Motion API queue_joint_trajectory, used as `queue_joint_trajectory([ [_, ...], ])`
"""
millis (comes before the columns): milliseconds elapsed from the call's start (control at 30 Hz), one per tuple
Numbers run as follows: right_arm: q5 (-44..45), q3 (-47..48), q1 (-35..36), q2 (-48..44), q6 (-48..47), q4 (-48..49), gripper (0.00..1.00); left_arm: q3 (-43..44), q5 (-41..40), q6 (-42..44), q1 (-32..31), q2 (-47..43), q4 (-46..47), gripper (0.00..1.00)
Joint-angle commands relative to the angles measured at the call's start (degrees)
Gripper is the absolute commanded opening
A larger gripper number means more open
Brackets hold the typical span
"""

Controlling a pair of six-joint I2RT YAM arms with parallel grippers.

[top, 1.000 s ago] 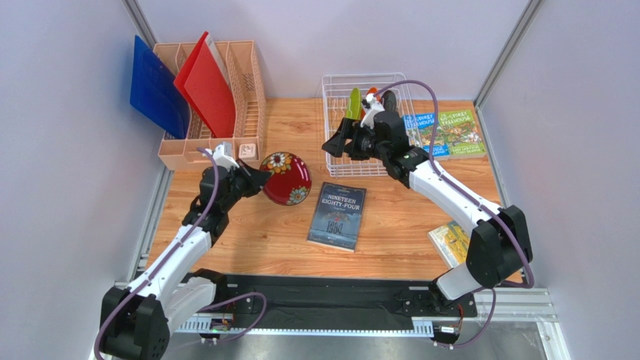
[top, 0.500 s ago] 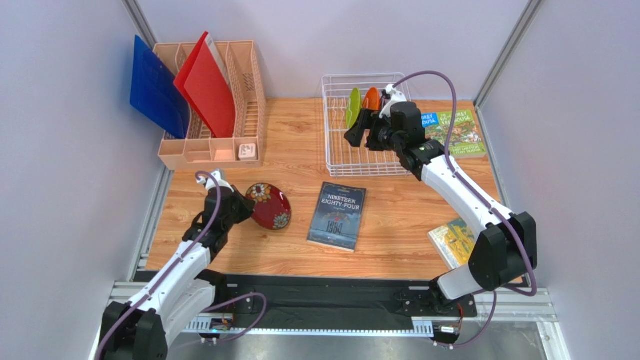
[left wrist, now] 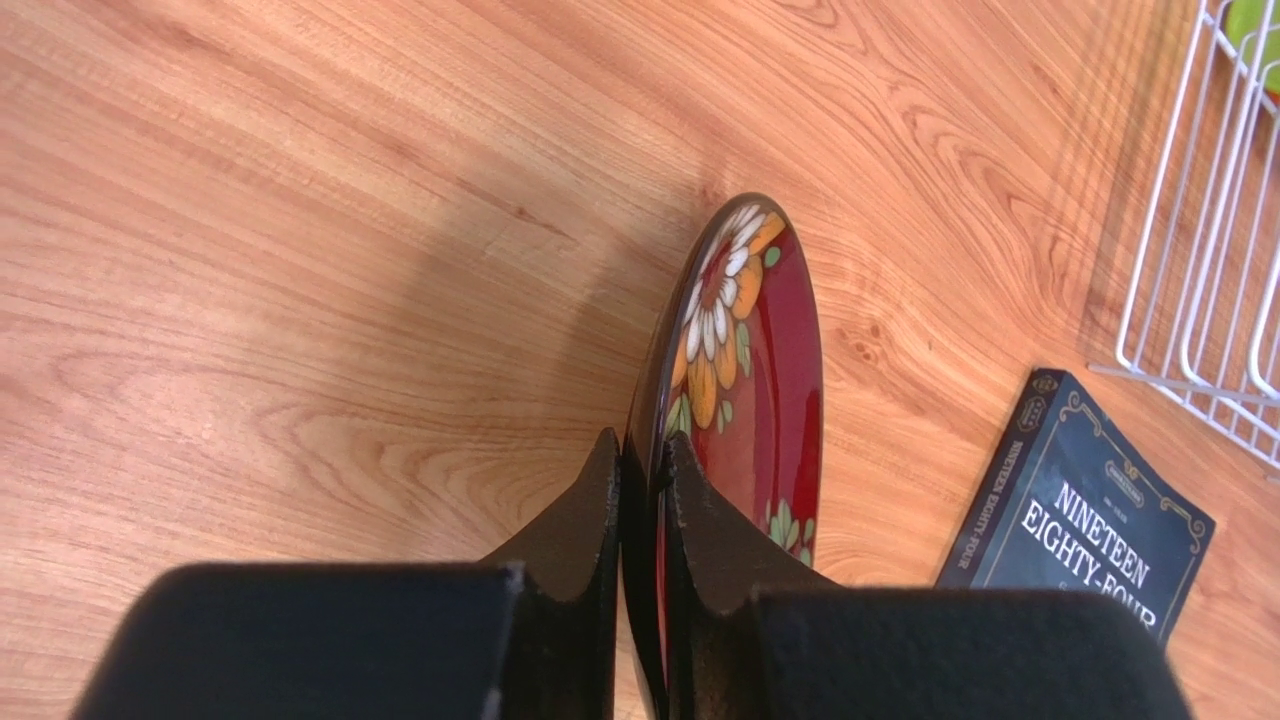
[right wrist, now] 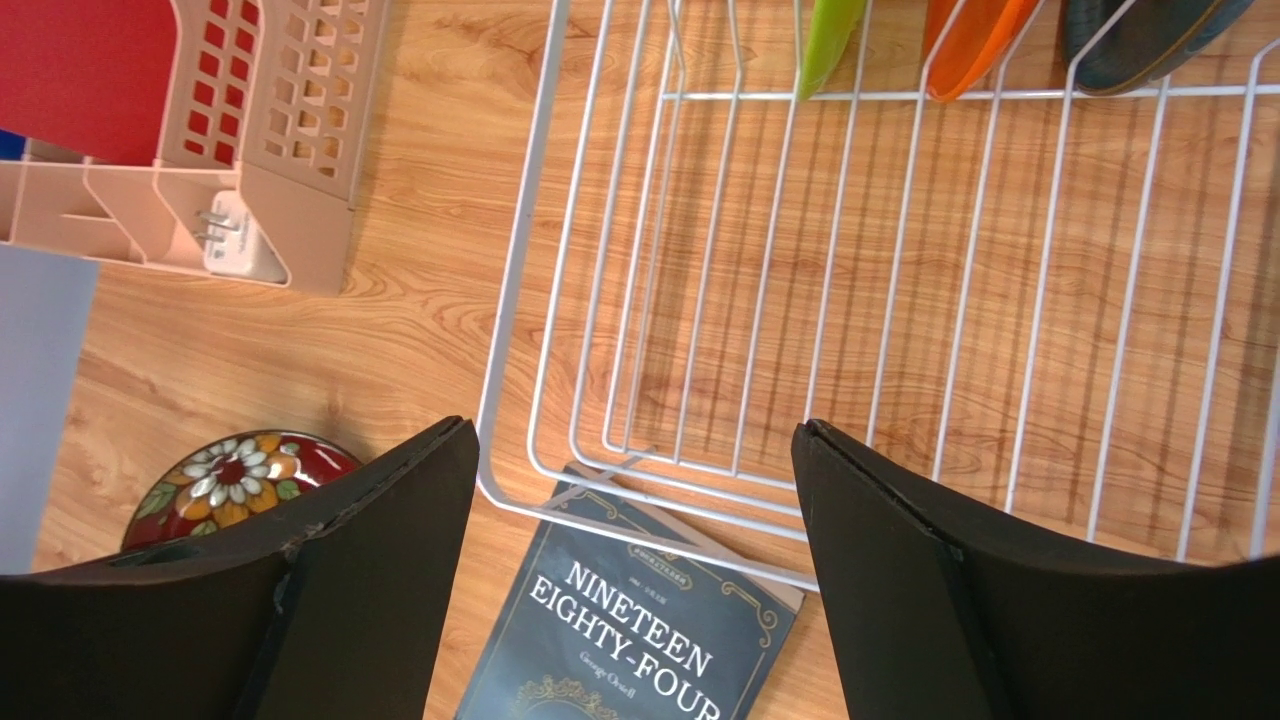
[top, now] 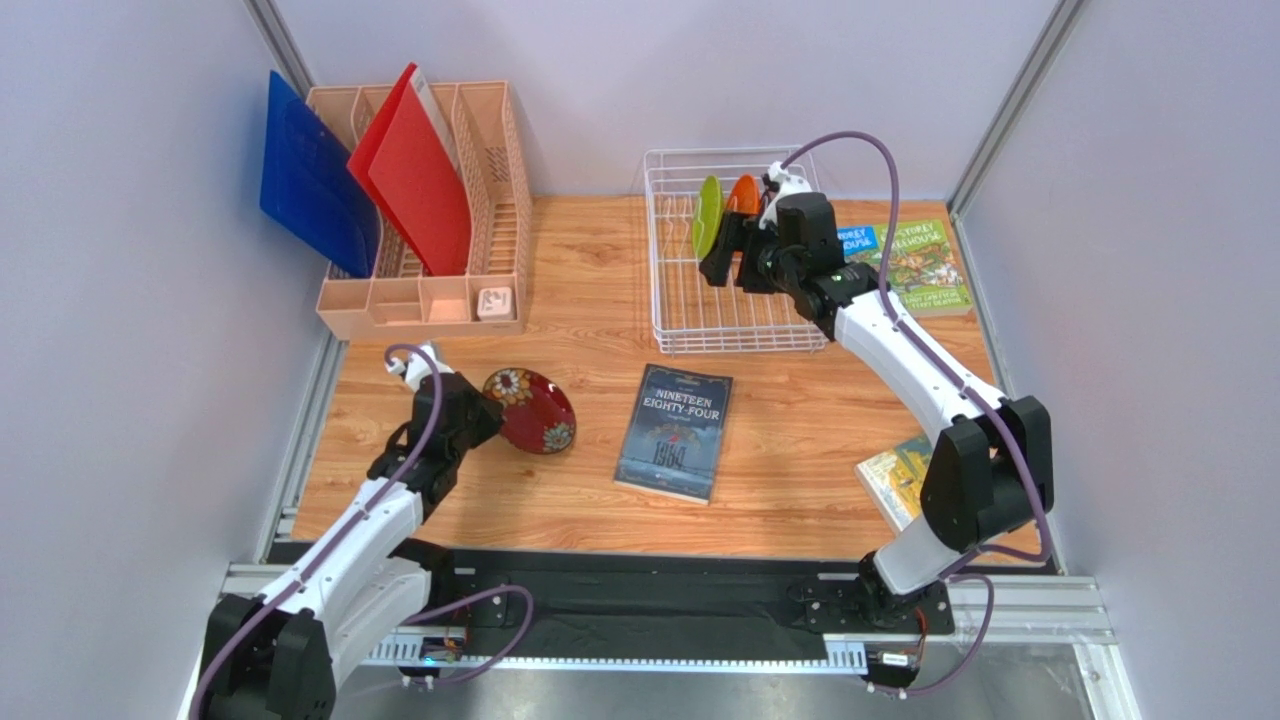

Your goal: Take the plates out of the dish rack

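The dark red plate (top: 529, 410) with a floral pattern is out of the dish rack (top: 669, 300). It sits tilted between the fingers (left wrist: 586, 510) of the left hand (top: 484, 405), its far rim down on the wooden surface (top: 586, 270). In the left wrist view the two fingers lie close against either face of the plate's near rim, leaving only a narrow gap filled by the plate (left wrist: 744, 390).

Three plates stand on edge in the rack, ahead of the right hand (top: 732, 248): the lime green plate (right wrist: 830, 38), the orange plate (right wrist: 977, 38) and the dark teal-grey plate (right wrist: 1150, 30), in that order from the hand's left to its right. The right hand hangs over the white wire rack (right wrist: 519, 300) with its fingers spread wide and nothing between them. In the top view it is just beside the lime green plate (top: 706, 215) and the orange plate (top: 742, 195).

A dark book titled Nineteen Eighty-Four (top: 673, 432) lies flat on the surface just outside the rack's near rim, beneath the right hand's fingers and to the right of the left hand's fingertips. A salmon-pink slotted organiser (top: 496, 180) holding a red board (top: 409, 165) and a blue board (top: 313, 173) stands well ahead of the left hand. Two colourful books (top: 902, 263) lie just beyond the rack on the right hand's right side.
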Motion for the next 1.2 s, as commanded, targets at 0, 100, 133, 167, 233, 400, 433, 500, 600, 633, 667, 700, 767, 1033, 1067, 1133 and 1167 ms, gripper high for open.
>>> queue_joint_trajectory([
  [0, 2.25, 2.79, -0.62, 0.90, -2.18, -0.59, 0.83, 1.06, -4.22, 0.14, 0.09, 0.54, -1.14, 0.14],
  [100, 2.51, 2.88, -0.88, 1.26, -2.27, -0.85, 0.83, 1.32, -5.19, 0.14, 0.17, 0.62, -2.45, 0.20],
  [133, 2.42, 2.88, -0.89, 1.35, -2.44, -0.86, 0.84, 1.32, -5.37, 0.14, 0.09, 0.62, -2.89, 0.21],
  [167, 2.42, 2.88, -0.80, 1.35, -2.36, -0.94, 0.84, 1.41, -6.06, 0.05, 0.09, 0.45, -3.33, 0.23],
  [233, 2.16, 2.88, -0.80, 1.35, -2.36, -1.03, 0.84, 1.33, -6.42, 0.05, 0.09, 0.18, -3.69, 0.29],
  [400, 1.81, 2.70, -0.80, 1.52, -2.09, -1.03, 0.84, 1.67, -7.48, 0.49, 0.09, 0.71, -4.48, 0.37],
  [433, 1.72, 2.44, -0.80, 1.52, -1.83, -1.03, 0.84, 1.76, -7.65, 0.40, 0.09, 1.15, -4.74, 0.38],
  [500, 1.63, 2.35, -0.80, 1.52, -1.83, -1.12, 0.84, 2.03, -7.74, 0.58, 0.09, 1.59, -4.74, 0.39],
  [600, 1.98, 2.61, -0.80, 1.79, -2.36, -1.12, 0.84, 2.29, -8.00, 0.76, 0.09, 2.47, -4.65, 0.40],
  [633, 1.89, 2.62, -0.80, 1.87, -2.53, -1.29, 0.84, 2.47, -8.09, 0.76, 0.17, 3.08, -4.74, 0.41],
  [667, 1.98, 2.79, -0.80, 1.96, -2.79, -1.29, 0.84, 2.55, -8.18, 0.76, 0.09, 3.34, -4.65, 0.41],
  [700, 2.07, 2.79, -0.80, 2.05, -2.88, -1.38, 0.84, 2.56, -8.18, 0.58, 0.09, 3.61, -4.65, 0.41],
  [767, 2.68, 3.05, -0.89, 1.96, -3.41, -1.65, 0.85, 2.64, -8.36, 0.67, 0.09, 4.66, -4.39, 0.42],
  [1033, 4.70, 3.32, -0.80, 2.58, -5.17, -2.70, 0.87, 4.22, -8.71, 1.02, 0.09, 8.70, -4.74, 0.51],
  [1067, 5.32, 3.32, -0.80, 2.58, -5.34, -2.70, 0.87, 5.10, -8.97, 1.02, 0.09, 8.97, -5.09, 0.53],
  [1133, 7.93, 3.49, -0.80, 2.84, -6.31, -2.70, 0.87, 5.98, -9.23, 1.63, 0.09, 8.97, -6.67, 0.58],
  [1167, 8.92, 3.84, -0.89, 2.93, -6.66, -2.79, 0.88, 6.94, -9.50, 1.81, 0.09, 8.71, -7.20, 0.64],
])
